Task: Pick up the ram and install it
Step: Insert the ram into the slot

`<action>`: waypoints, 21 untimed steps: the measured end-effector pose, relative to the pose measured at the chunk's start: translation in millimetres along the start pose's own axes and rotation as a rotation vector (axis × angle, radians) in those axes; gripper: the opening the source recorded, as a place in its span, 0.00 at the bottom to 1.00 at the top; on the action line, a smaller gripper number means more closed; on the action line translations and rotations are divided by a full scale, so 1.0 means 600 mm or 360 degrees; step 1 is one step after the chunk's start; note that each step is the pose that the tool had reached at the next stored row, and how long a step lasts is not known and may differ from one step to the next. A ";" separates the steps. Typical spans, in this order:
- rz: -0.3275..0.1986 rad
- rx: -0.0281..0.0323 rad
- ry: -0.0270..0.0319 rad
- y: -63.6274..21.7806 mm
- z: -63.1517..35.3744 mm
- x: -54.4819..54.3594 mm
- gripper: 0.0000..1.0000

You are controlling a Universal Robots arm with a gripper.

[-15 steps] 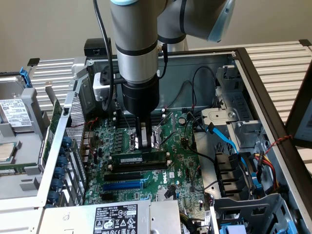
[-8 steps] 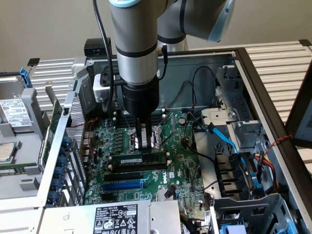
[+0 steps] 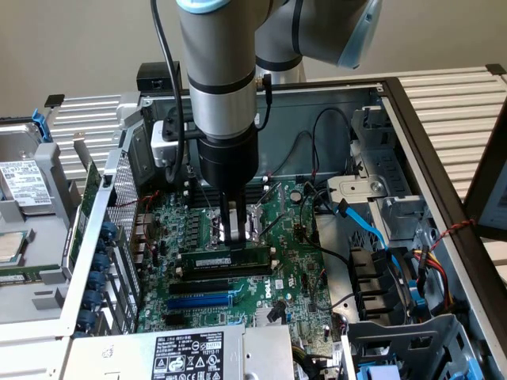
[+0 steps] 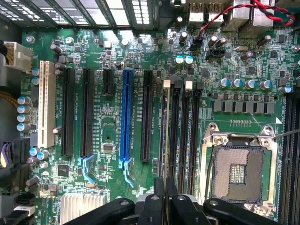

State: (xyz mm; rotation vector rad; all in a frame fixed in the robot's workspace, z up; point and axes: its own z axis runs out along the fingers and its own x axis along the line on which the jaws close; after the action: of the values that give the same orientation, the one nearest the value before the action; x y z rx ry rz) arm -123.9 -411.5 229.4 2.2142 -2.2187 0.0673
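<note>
The ram (image 3: 214, 259), a long dark green stick with a small white label, stands on edge across the motherboard (image 3: 293, 269), in line with the black memory slots (image 3: 222, 275). My gripper (image 3: 235, 239) comes straight down from above, its fingers shut on the stick's top edge near the middle. In the wrist view the ram (image 4: 167, 126) shows edge-on as a thin strip beside the memory slots (image 4: 177, 131), with the gripper (image 4: 166, 199) closed over it. Whether the stick sits fully down in its slot I cannot tell.
An open CPU socket (image 4: 239, 173) lies close beside the memory slots. The blue expansion slot (image 4: 125, 117) and black slots lie on the other side. Case walls (image 3: 428, 134), blue and black cables (image 3: 372, 229) and the power supply (image 3: 190, 352) ring the board.
</note>
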 end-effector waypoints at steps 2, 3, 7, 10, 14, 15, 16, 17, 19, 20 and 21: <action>0.0000 0.00000 0.00000 0.000 0.000 0.000 0.13; 0.0000 0.00001 -0.00001 0.000 0.000 0.000 0.13; 0.0001 0.00000 -0.00001 0.001 0.000 0.000 0.13; 0.0001 0.00002 -0.00002 0.001 0.000 0.001 0.13; 0.0001 0.00011 0.00001 0.001 0.000 0.001 0.13; 0.0001 0.00018 0.00001 0.001 0.000 0.001 0.13; 0.0001 0.00024 0.00001 0.001 0.000 0.001 0.13; 0.0001 0.00034 0.00001 0.001 0.000 0.002 0.13; 0.0001 0.00063 0.00002 0.001 0.001 0.002 0.13; 0.0001 0.00083 0.00000 0.001 0.001 0.002 0.13; 0.0001 0.00101 0.00000 0.001 0.002 0.002 0.13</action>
State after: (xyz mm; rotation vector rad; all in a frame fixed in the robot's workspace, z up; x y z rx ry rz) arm -124.5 -412.5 228.3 2.2165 -2.2225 0.0744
